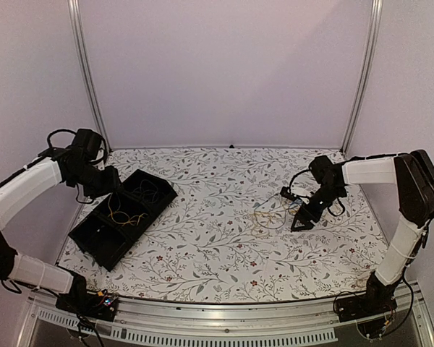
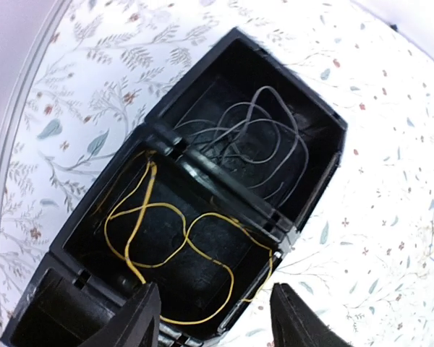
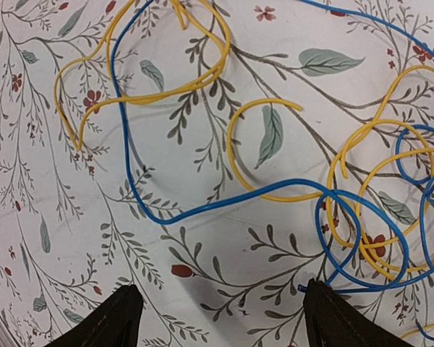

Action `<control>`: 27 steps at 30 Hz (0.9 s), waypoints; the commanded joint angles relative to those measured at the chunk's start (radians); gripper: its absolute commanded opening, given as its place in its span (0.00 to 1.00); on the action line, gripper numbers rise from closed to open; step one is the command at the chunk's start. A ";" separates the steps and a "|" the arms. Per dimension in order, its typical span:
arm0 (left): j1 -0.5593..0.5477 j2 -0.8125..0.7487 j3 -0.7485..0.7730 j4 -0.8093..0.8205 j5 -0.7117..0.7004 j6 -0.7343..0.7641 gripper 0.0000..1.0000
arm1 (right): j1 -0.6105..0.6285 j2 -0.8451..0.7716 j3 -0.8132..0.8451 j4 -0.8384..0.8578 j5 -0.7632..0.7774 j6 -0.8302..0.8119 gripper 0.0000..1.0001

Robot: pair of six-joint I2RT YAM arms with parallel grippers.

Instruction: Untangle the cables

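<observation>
Our left pincer stands open and empty above the tray. A yellow cable lies just ahead of its tips, and a grey cable farther ahead. Our right pincer gapes empty; tangled cables, yellow and blue, lie just ahead of it.

The left arm and right arm are wearing white covers between black joints, black cables are looping off them, and the left tool and right tool are showing black tapered fingers.
</observation>
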 commanded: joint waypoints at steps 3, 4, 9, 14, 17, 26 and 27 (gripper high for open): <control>-0.229 0.083 0.140 0.263 0.034 0.078 0.49 | 0.007 -0.094 0.027 0.041 -0.017 0.004 0.81; -0.270 0.106 0.161 0.308 0.034 0.095 0.49 | 0.007 -0.120 0.029 0.042 -0.030 -0.001 0.80; -0.436 0.248 0.187 0.554 0.172 0.129 0.49 | 0.015 -0.183 0.062 0.021 -0.073 -0.052 0.78; -0.577 0.467 0.216 0.692 0.232 0.121 0.48 | 0.047 -0.217 0.048 0.032 -0.107 -0.061 0.75; -0.647 0.603 0.248 0.736 0.247 0.094 0.49 | 0.080 -0.224 0.012 0.069 -0.108 -0.055 0.75; -0.709 0.838 0.324 0.815 0.261 -0.024 0.42 | 0.093 -0.172 -0.069 0.150 -0.157 -0.030 0.74; -0.712 0.855 0.327 0.830 0.268 -0.024 0.42 | 0.093 -0.170 -0.071 0.150 -0.163 -0.030 0.74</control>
